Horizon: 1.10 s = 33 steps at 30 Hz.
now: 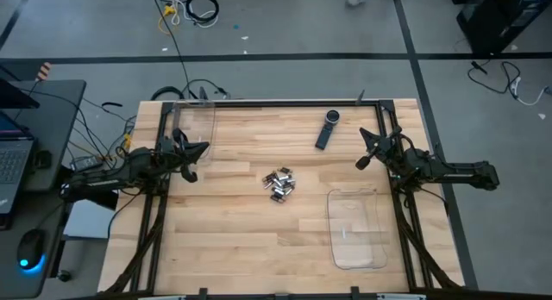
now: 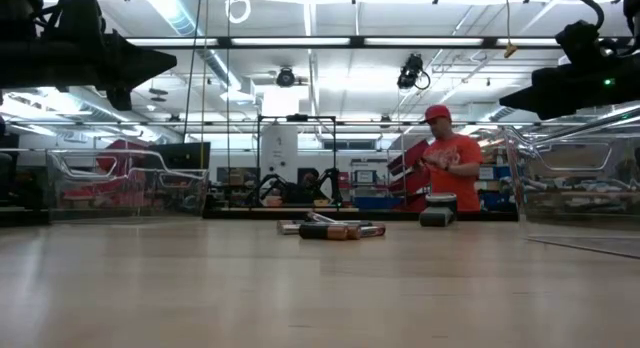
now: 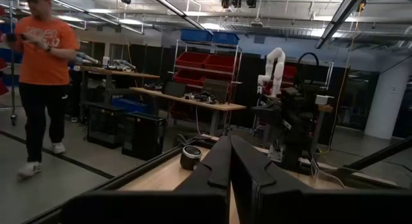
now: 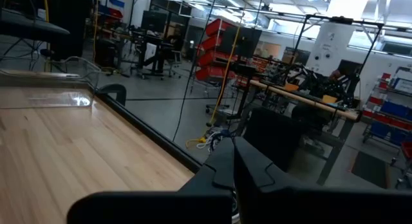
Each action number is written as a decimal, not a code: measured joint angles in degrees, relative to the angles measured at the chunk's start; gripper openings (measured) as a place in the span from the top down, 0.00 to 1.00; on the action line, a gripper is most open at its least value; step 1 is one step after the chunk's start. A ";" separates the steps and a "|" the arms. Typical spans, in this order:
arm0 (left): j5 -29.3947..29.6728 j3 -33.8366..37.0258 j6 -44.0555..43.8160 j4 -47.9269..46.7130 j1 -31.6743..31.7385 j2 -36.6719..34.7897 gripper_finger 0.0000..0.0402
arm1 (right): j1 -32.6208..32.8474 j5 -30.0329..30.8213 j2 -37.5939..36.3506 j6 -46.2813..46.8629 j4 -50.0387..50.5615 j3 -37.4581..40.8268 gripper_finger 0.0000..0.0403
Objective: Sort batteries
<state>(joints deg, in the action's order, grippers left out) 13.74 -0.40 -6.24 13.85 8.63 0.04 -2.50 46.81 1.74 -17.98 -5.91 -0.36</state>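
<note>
- Near right, the clear tray (image 1: 356,231) sits close under the right gripper (image 1: 366,159); a careless sweep could clip it.
- Mid-bench, the batteries (image 1: 279,185) lie heaped, touching; 1 pinch may catch 2.
- Both grippers' jaws closed, empty; left gripper (image 1: 191,153) hovers by the far-left tray (image 1: 194,121).

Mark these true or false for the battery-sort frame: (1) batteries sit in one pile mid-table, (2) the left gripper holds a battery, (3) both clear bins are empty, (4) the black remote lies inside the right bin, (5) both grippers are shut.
1. True. The batteries lie clustered near the table's middle.
2. False. The left gripper is shut on nothing, raised at the left side away from the pile.
3. True. The left bin and right bin hold nothing visible.
4. False. The remote lies on bare wood near the far edge.
5. True. The right gripper is also shut, at the right side.
</note>
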 joint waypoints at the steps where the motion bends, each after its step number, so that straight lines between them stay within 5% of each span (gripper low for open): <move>1: -0.02 0.00 -0.01 -0.02 0.01 0.01 0.98 | 0.02 0.02 0.02 0.00 -0.02 0.00 1.00; 17: -0.02 -0.01 -0.06 7.73 -0.01 0.00 0.98 | 0.02 0.02 0.02 0.00 -0.02 0.00 1.00; 25: -0.23 0.00 -7.38 13.86 -0.01 -0.01 0.98 | 0.02 0.01 0.02 0.00 0.00 0.00 1.00; 33: -11.06 -1.16 -7.52 16.36 -0.10 2.88 0.98 | 0.17 -2.53 0.00 6.00 -8.27 -0.07 1.00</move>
<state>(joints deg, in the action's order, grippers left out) 2.68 -1.57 -13.76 30.20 8.54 2.92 -2.33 44.28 1.74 -11.98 -14.18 -0.44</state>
